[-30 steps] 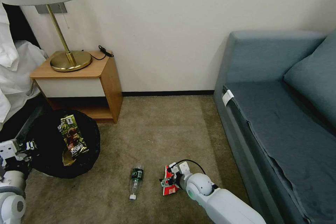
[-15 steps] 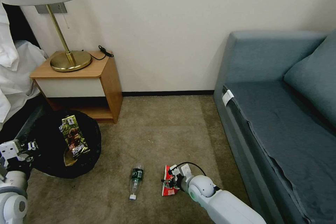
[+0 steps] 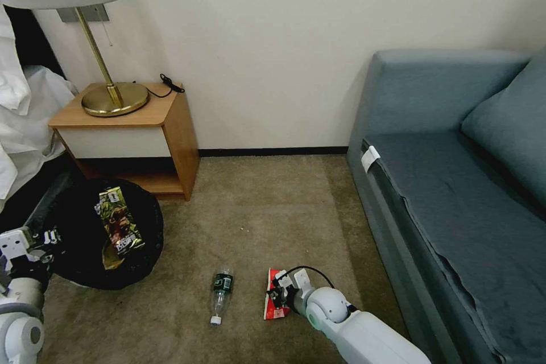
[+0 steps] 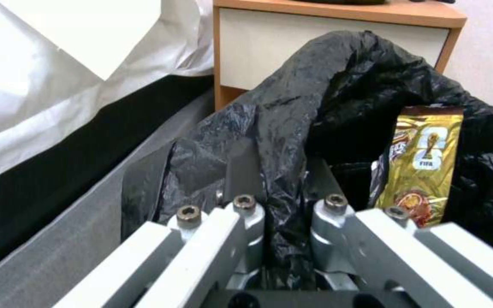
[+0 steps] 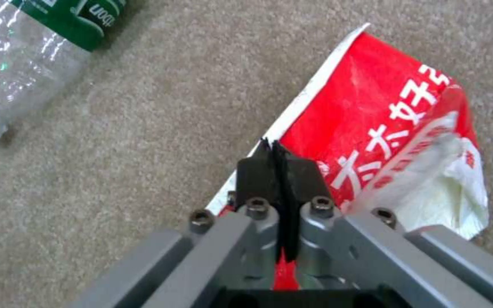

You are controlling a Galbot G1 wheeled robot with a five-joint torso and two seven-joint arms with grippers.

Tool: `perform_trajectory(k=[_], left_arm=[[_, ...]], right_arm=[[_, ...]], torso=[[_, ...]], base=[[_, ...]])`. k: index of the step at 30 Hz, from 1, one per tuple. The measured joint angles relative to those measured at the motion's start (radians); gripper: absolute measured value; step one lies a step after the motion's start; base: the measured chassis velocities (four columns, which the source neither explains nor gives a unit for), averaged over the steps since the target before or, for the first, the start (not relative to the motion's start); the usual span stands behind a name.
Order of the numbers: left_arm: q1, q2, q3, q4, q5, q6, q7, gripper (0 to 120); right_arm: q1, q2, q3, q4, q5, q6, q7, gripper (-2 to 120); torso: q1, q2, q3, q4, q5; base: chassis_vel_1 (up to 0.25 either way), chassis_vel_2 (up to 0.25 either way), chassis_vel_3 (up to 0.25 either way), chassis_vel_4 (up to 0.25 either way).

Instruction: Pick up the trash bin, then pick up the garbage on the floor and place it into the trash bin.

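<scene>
Right gripper [image 5: 280, 171], at six o'clock on the carpet, is shut just above the red-and-white snack packet [image 5: 383, 128] — grasp step. Left gripper [image 4: 280, 205] pinches the trash bin [image 3: 74, 222] liner at nine o'clock (gold wrapper [image 4: 423, 167] inside). Next, likely: open the right gripper.

We see the trash bin [image 3: 85, 250], black-lined, holding a gold-brown wrapper [image 3: 118, 220] upright inside it (a tan scrap beneath). On the carpet, a clear green-labelled bottle [image 3: 220, 294] lies just beside the red-and-white packet [image 5: 395, 141].
</scene>
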Motion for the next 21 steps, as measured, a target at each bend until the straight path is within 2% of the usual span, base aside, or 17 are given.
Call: perform_trajectory(k=[21], left_arm=[[0.003,-0.010,0.018,0.001,0.008,-0.007,0.001,5]], right_arm=[[-0.009,0.002,0.024,0.011,-0.023,0.038,-0.023,0]], torso=[[0.000,0.000,0.000,0.0000,0.0001]], base=[[0.000,0.000,0.000,0.000]])
